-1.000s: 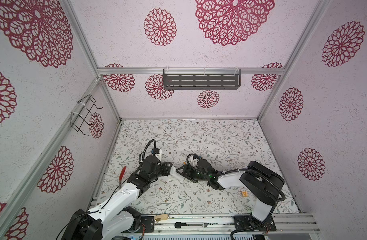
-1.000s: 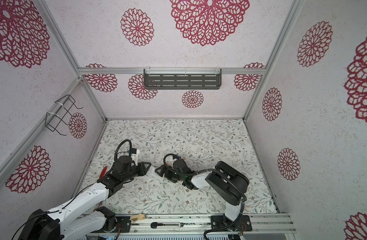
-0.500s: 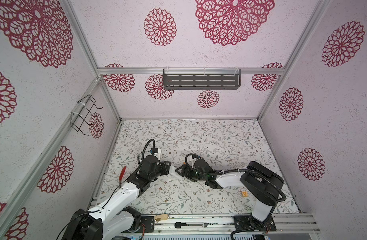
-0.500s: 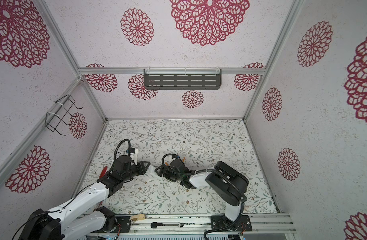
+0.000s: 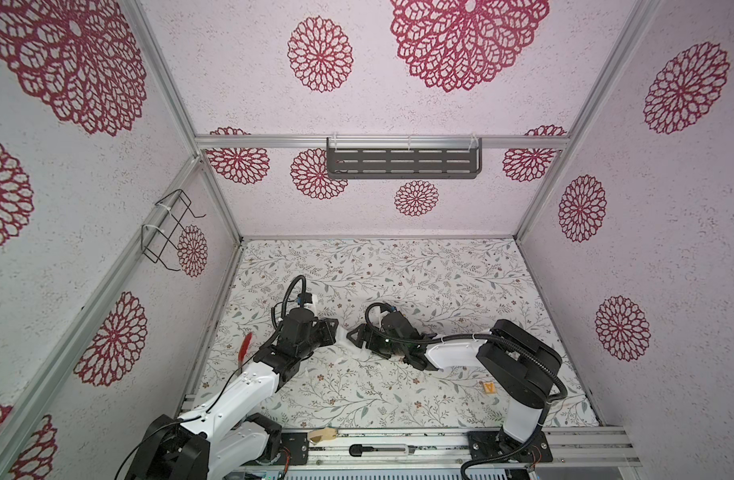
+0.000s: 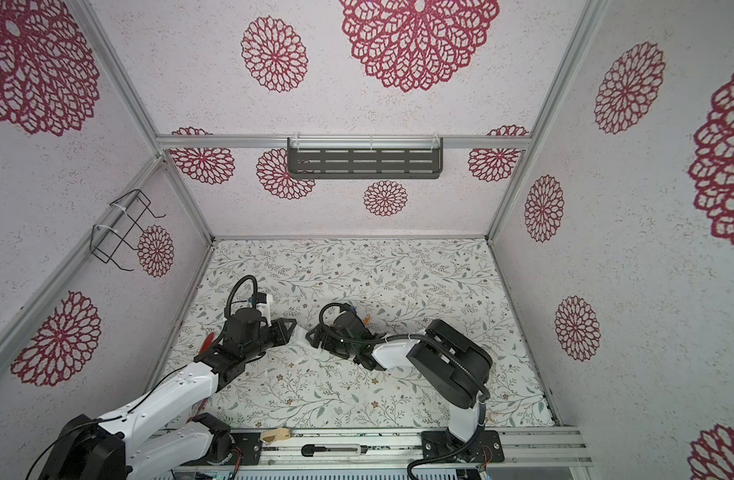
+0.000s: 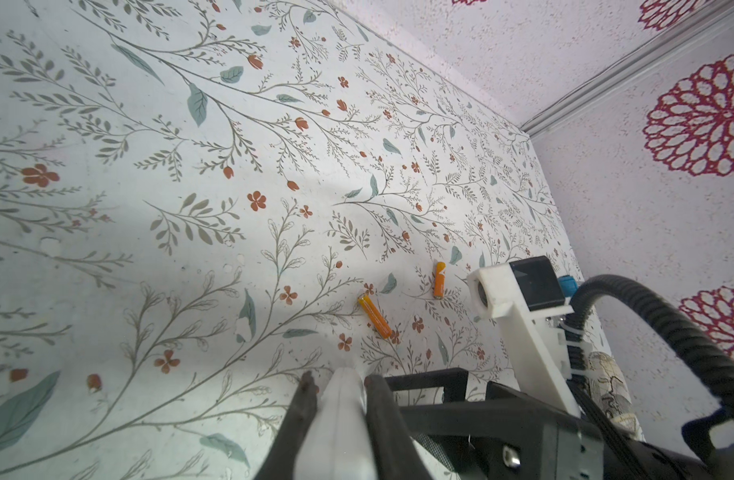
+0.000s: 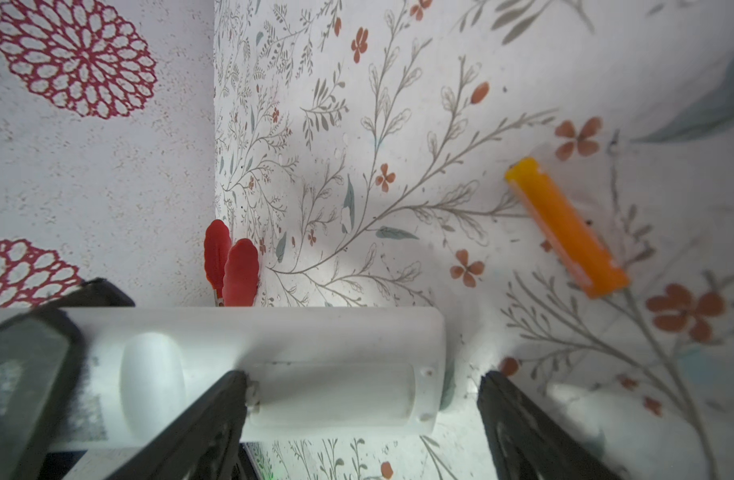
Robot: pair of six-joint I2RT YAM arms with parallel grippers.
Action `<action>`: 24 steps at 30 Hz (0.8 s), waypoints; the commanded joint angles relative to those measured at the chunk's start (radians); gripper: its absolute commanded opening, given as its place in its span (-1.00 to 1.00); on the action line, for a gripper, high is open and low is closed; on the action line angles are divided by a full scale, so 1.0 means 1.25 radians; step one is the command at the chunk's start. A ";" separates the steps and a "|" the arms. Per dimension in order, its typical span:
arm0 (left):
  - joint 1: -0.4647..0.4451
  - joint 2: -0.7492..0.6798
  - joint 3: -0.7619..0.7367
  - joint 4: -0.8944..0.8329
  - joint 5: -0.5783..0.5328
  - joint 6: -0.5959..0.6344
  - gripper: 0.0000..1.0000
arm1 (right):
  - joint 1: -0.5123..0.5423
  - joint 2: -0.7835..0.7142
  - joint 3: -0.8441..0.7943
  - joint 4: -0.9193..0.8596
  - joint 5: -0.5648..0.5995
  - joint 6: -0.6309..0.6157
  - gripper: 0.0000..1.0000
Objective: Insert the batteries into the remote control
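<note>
Left fingers (image 7: pixel 303 411) are clamped tight on one end of the remote (image 7: pixel 341 415), which lies plain back up and bridges the gap between the two arms in both top views. Its cover (image 8: pixel 336 390) is not yet off, so the step looks to be opening it. The left grip should hold the remote level and firm while one right finger catches the cover's edge and pushes along the length, not downward. Right fingers (image 8: pixel 207 415) stand wide apart and hold nothing: one tip sits at the cover's inner end, seemingly touching it, and the other hangs past the remote's end over the desk (image 8: pixel 440 104). Both batteries (image 7: pixel 375 316) lie loose on the desk, apart from each other, one near the remote's end.
</note>
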 commanded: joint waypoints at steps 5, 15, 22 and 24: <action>-0.037 0.039 -0.025 -0.111 0.093 0.059 -1.00 | 0.069 0.103 0.032 -0.250 -0.017 -0.061 0.89; -0.033 0.030 -0.021 -0.122 0.086 0.059 -1.00 | 0.068 0.093 0.047 -0.355 0.049 -0.083 0.91; -0.033 0.032 -0.014 -0.129 0.085 0.064 -1.00 | 0.067 0.077 0.119 -0.508 0.118 -0.173 0.94; -0.033 0.032 -0.012 -0.132 0.083 0.065 -1.00 | 0.067 0.078 0.145 -0.565 0.146 -0.206 0.95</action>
